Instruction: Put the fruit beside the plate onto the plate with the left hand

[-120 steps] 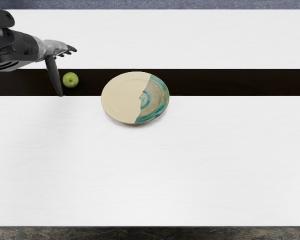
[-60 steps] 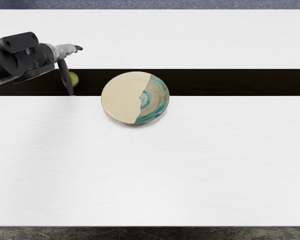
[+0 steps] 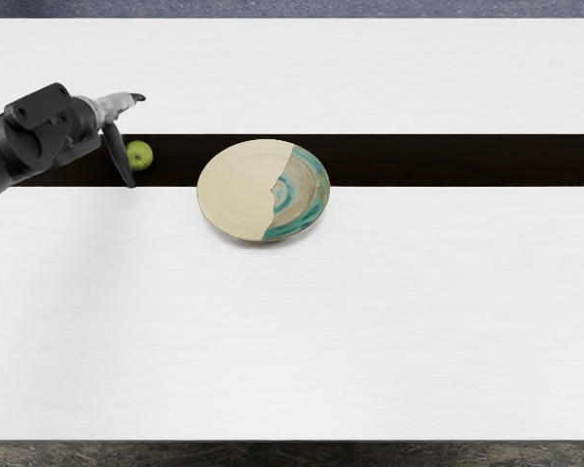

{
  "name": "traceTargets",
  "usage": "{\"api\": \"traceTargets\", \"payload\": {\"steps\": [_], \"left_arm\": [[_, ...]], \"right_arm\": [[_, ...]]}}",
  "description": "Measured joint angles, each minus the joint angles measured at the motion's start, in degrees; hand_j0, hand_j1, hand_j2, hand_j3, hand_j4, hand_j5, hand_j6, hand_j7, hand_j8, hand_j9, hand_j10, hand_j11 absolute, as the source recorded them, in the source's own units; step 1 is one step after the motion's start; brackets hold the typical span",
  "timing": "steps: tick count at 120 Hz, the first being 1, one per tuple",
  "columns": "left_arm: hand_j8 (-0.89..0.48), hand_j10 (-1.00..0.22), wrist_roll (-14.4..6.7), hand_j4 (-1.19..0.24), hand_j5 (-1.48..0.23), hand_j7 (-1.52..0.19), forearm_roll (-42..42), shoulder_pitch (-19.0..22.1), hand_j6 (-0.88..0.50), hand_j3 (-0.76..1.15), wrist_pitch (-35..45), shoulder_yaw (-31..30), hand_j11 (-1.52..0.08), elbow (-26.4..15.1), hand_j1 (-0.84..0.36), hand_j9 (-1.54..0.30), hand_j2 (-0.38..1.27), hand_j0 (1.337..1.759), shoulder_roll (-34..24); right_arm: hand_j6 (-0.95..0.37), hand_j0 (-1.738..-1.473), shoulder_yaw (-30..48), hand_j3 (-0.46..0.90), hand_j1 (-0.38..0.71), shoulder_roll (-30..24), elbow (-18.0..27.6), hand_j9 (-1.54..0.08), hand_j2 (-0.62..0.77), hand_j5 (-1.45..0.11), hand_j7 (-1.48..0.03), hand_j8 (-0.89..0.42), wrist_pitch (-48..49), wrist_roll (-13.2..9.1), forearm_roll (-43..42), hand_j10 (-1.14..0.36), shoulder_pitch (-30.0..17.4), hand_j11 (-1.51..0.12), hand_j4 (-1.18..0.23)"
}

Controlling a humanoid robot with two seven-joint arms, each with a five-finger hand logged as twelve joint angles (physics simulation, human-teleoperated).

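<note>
Left hand (image 3: 115,109) spread, thumb overlapping apple (image 3: 142,155) edge.

The left arm (image 3: 24,146) is a thick, rounded casing in dark grey and black, with a blocky black bracket (image 3: 37,102) on its upper side. Near the wrist it narrows into a paler silver-grey section (faintly glossy). The left hand (image 3: 112,105) has slim grey fingers (image 3: 134,97) with black tips.

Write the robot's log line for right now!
left hand: open, beside green apple | green apple: left of plate, unheld | plate: empty | right hand: unseen
</note>
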State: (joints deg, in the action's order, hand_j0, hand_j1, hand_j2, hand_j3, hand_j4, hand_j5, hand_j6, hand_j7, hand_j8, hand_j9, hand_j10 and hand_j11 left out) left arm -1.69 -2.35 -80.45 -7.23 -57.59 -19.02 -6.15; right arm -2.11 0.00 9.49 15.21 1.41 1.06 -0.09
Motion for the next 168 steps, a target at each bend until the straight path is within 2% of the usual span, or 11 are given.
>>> {"api": "traceTargets", "payload": {"steps": [57, 96, 119, 168], "left_arm": [[-0.02, -0.02, 0.0, -0.02, -0.02, -0.02, -0.5, 2.1, -0.02, 0.00, 0.4, 0.8, -0.02, 0.2, 0.33, -0.02, 0.00, 1.658, 0.9], [-0.11, -0.10, 0.0, -0.11, -0.13, -0.13, -0.8, 3.3, -0.11, 0.00, 2.2, 0.8, -0.13, 0.2, 0.23, -0.13, 0.02, 1.658, 0.8], [-0.13, -0.12, -0.1, -0.12, -0.16, -0.16, -1.4, 3.6, -0.13, 0.00, 4.9, 0.8, -0.16, 0.2, 0.20, -0.16, 0.03, 1.658, 0.6], [-0.15, -0.15, 0.0, -0.15, -0.19, -0.19, 0.1, 3.9, -0.15, 0.00, 5.4, 0.5, -0.19, 0.2, 0.18, -0.19, 0.03, 1.658, 1.8]], "right_arm": [[-0.01, -1.658, 0.0, 0.00, -0.34, 0.0, 0.0, -0.01, 0.00, -0.01, -0.01, -0.01, 0.0, 0.0, 0.0, -0.01, 0.0, -0.01, -0.01], [-0.01, -1.658, 0.0, 0.00, -0.34, 0.0, 0.0, -0.01, 0.00, -0.01, -0.01, -0.01, 0.0, 0.0, 0.0, -0.01, 0.0, -0.01, -0.01], [-0.01, -1.658, 0.0, 0.00, -0.34, 0.0, 0.0, -0.01, 0.00, -0.01, -0.01, -0.01, 0.0, 0.0, 0.0, -0.01, 0.0, -0.01, -0.01], [-0.01, -1.658, 0.0, 0.00, -0.34, 0.0, 0.0, -0.01, 0.00, -0.01, -0.01, -0.01, 0.0, 0.0, 0.0, -0.01, 0.0, -0.01, -0.01]]}}
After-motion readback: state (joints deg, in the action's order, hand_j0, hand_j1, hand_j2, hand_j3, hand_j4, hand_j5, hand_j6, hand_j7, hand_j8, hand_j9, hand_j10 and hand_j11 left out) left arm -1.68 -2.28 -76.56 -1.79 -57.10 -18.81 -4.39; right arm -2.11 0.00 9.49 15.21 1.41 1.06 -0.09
